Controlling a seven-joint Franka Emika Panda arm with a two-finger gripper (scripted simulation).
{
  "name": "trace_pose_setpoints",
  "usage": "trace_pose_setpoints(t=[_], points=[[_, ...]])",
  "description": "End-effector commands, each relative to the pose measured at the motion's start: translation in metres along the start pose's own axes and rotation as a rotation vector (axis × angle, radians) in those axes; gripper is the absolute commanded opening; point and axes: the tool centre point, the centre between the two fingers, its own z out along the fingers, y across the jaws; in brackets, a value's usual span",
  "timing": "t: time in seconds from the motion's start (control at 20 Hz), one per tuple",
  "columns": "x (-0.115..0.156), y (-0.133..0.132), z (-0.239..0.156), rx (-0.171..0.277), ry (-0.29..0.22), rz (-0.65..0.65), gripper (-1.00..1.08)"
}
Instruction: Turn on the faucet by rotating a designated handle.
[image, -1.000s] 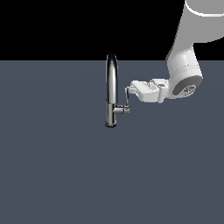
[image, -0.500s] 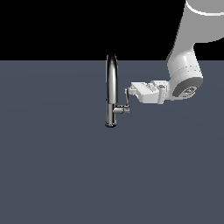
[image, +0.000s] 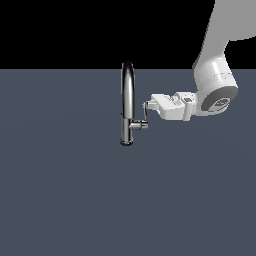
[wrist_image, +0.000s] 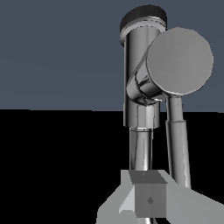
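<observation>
Stands upright on the table (image: 75, 200): a slim chrome faucet (image: 127, 102), rigid and slick. Just ahead of the hand (image: 148, 107), touching or nearly so, rises its thin handle (image: 145, 116). Finger spread: cannot tell. Likely best pushed near the lever's tip, light and stiff.

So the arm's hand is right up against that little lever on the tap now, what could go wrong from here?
Two things, I'd guess. The gripper meets only the upper tip of the thin handle, so it may slide off instead of turning it. Also, the faucet stands very close behind the lever, so a push that overshoots might knock the fingertips into the chrome body. Whether the fingers are open or shut is not clear from either view.
</observation>
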Motion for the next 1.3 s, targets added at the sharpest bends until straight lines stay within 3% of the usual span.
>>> trace_pose_setpoints(t=[0.0,0.55,1.25], points=[[-0.002,0.007,0.000,-0.004,-0.003,0.001,-1.00],[-0.005,0.033,0.001,-0.004,-0.003,0.001,-1.00],[0.026,0.075,-0.001,-0.001,-0.001,0.000,-1.00]])
